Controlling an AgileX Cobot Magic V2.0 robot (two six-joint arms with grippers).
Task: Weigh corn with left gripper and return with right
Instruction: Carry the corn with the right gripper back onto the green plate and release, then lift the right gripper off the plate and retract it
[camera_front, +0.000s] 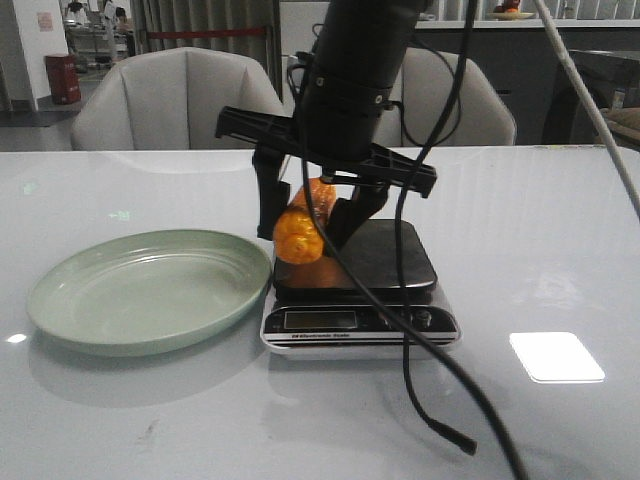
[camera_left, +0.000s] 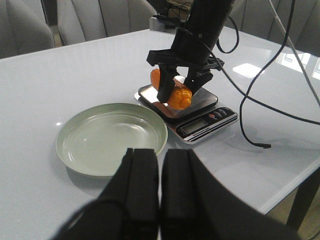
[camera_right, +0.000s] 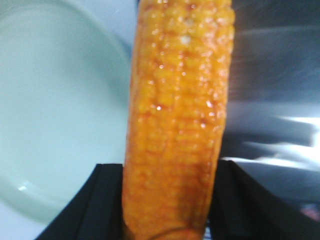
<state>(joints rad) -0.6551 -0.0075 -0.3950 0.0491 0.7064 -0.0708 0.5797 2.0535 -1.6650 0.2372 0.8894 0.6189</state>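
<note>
Centrally, the right end effector (camera_front: 312, 222) grips the corn (camera_front: 303, 225) over the scale (camera_front: 358, 285), display unreadable; beside it, the green plate (camera_front: 150, 288); left end effector (camera_left: 160, 187) clenched, empty.

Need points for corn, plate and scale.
corn (camera_front: 299, 232): front view, kernels on its lower end.
plate (camera_front: 60, 287): front view, left rim.
scale (camera_front: 395, 255): front view, bare part of the dark platform.
</note>
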